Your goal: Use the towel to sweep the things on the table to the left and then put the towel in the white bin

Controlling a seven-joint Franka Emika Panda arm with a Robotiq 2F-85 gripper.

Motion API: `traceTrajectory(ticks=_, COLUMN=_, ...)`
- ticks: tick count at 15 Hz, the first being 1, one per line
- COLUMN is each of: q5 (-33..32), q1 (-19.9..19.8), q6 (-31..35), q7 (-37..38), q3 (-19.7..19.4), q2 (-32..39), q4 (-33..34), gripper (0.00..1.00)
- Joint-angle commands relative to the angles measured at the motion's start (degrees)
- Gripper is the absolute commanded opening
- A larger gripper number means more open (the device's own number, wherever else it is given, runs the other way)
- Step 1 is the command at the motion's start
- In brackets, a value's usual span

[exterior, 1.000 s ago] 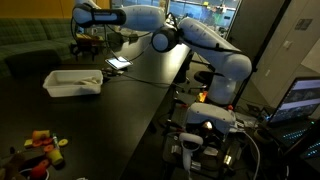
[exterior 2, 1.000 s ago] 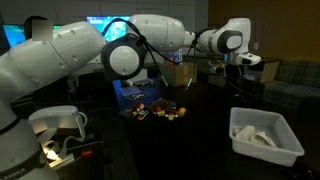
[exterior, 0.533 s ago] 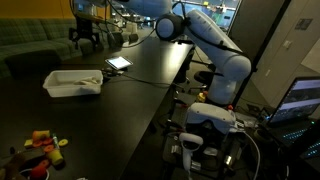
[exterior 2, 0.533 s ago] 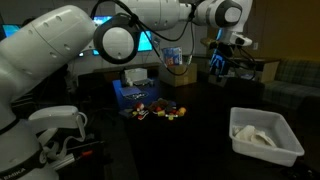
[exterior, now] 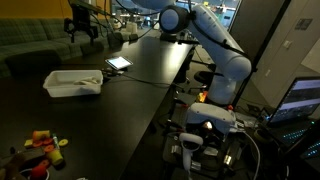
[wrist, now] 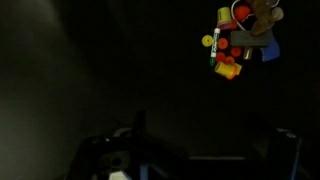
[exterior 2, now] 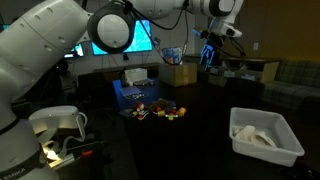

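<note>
White towel [exterior 2: 253, 134] lies crumpled inside the white bin [exterior 2: 272, 153] on the dark table [exterior 2: 190, 145]. Small colourful toys [exterior 2: 160, 110] sit clustered well apart from the bin. Gripper [exterior 2: 210, 55] hangs high above the table's far end; its jaws are wide open.

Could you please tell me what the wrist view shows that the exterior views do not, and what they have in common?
Only the wrist view looks straight down on the pile of small colourful toys, which picks out a slim green pen-like piece at its edge. Only an exterior view shows the white rectangular plastic bin with the pale crumpled towel lying inside it, and the large white robot arm. Both show that pile and the black table around it.
</note>
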Motion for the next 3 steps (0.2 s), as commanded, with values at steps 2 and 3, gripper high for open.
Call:
traceTrajectory(ticks=2, q5=1.12, q1=-0.13, q6=-0.05, q7=-0.1, q3=0.45, q2=-1.64, q4=-2.32, gripper=1.0)
traceTrajectory(ticks=3, q5=1.38, q1=-0.21, q6=-0.06, q7=-0.13, q3=0.59, q2=-2.49, q4=-3.57, gripper=1.0)
